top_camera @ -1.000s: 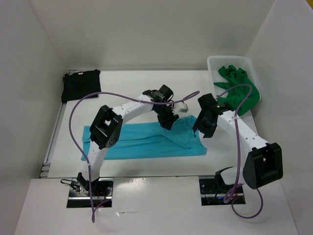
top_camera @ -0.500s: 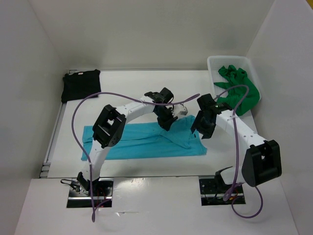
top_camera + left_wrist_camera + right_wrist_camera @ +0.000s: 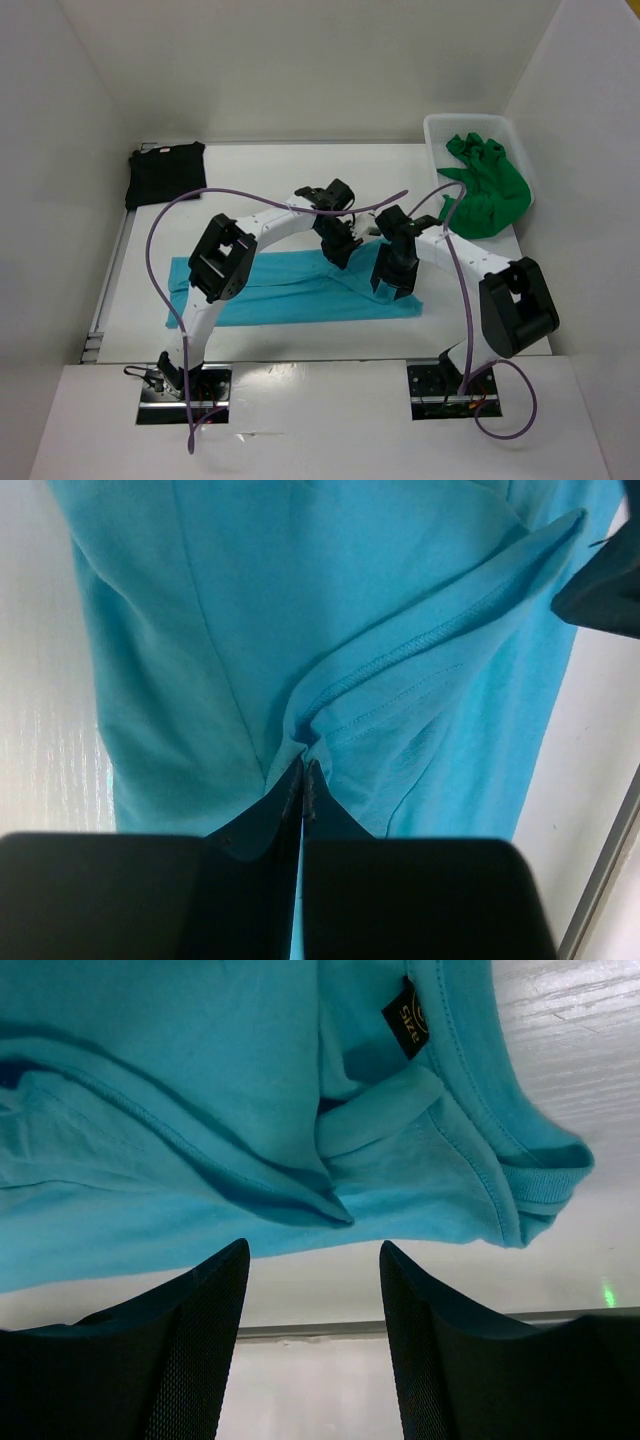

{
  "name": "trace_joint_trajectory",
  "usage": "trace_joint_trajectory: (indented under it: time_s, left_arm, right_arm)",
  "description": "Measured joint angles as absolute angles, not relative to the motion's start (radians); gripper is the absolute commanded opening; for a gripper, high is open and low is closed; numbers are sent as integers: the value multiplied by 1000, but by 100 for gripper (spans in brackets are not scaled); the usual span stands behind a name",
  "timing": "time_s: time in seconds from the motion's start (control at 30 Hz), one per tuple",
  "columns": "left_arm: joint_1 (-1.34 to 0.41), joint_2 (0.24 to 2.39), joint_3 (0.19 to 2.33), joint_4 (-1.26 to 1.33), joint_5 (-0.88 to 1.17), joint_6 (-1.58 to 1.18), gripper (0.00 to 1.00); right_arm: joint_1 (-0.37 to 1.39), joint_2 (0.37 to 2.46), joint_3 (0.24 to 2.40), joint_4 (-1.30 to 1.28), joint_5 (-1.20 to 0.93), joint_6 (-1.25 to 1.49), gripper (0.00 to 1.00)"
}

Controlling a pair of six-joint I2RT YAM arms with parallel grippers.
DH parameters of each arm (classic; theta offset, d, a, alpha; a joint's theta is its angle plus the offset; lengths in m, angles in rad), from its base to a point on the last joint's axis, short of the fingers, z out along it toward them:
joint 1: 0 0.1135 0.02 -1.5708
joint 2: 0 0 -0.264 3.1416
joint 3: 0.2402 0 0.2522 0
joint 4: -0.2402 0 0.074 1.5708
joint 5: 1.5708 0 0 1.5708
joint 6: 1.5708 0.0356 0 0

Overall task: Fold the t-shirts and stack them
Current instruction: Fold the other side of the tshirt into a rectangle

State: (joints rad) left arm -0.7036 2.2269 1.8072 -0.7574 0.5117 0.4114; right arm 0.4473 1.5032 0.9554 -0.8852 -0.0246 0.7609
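Left fingers point(image 3: 265, 825) pinch the turquoise shirt point(image 3: 300, 600); its tag point(image 3: 407, 1017) reads "size".

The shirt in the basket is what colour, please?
The shirt is bright green; top external view.

Word "size" on black neck tag point(image 3: 407, 1017) of turquoise t-shirt point(image 3: 200, 1110).

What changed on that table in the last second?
The left pincer snapped shut on a ridge of the blue shirt. The right pincer, open, swung leftward over that shirt's collar end. The blue shirt itself has barely shifted. The black shirt at the far left and the green shirt in the basket stayed put.
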Motion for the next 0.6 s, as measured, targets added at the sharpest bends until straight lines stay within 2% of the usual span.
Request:
trace_joint_trajectory:
  time_s: [0.1, 0.3, 0.37, 0.5, 0.6]
  left_arm:
    - [-704, 2222, 1805, -762, 514, 411, 0]
    - [-704, 2206, 1789, -765, 511, 408, 0]
    - [-704, 2204, 1785, -765, 509, 407, 0]
    - [-704, 2203, 1782, -766, 499, 404, 0]
    - [-704, 2203, 1781, -766, 496, 395, 0]
  right_arm:
    - [452, 1515, 955, -873, -20, 762, 65]
    - [463, 1562, 955, -847, -10, 761, 65]
    - [463, 1574, 955, -840, -7, 761, 60]
    - [463, 1588, 955, -821, -2, 761, 36]
    - [463, 1588, 955, -818, -2, 762, 29]
